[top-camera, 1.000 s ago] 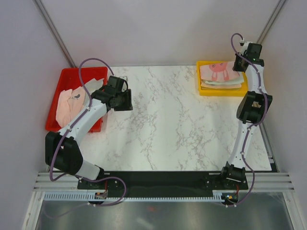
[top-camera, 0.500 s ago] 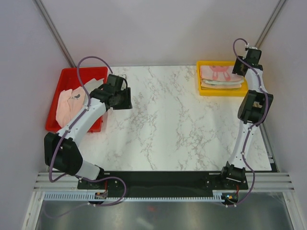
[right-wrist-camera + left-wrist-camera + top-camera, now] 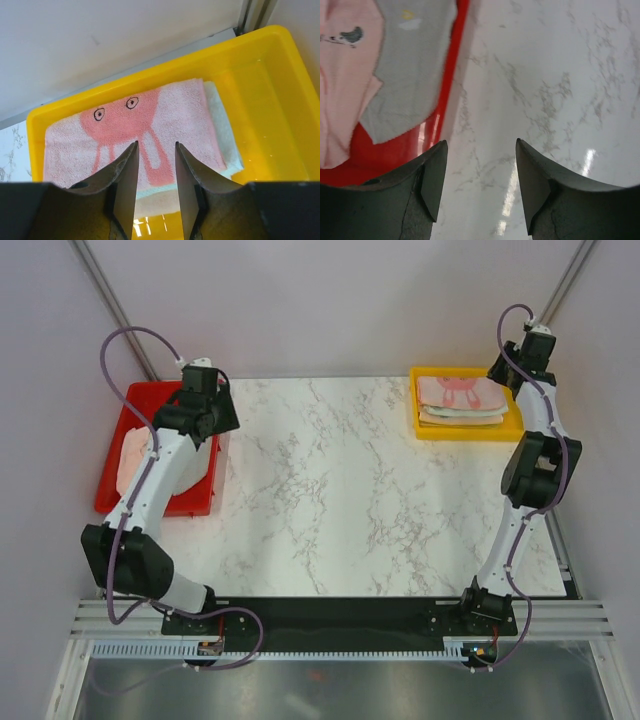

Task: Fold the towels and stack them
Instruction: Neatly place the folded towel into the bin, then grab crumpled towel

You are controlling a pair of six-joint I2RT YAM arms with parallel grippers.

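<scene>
Pink printed towel (image 3: 165, 112) tops the folded stack in the yellow tray (image 3: 150, 80), right claw (image 3: 156, 146) part-spread and empty above it; loose towels (image 3: 345, 75) overlap in the red tray (image 3: 370, 162) under the wide, empty left claw (image 3: 481, 145); risk: pinching two together or clipping the tray wall.

Bright, even light; glare on glossy white marble tabletop (image 3: 580, 100) at five o'clock; pale pink cloth towel (image 3: 345, 90) blurred.

We see a smooth, glossy marble-look table (image 3: 330, 490) catching glare, shiny smooth plastic in the red tray (image 3: 451, 70) and the yellow tray (image 3: 280, 90), and soft, matt, nubbly cloth in the towels (image 3: 165, 115), the grey towel (image 3: 415, 65) flatter
</scene>
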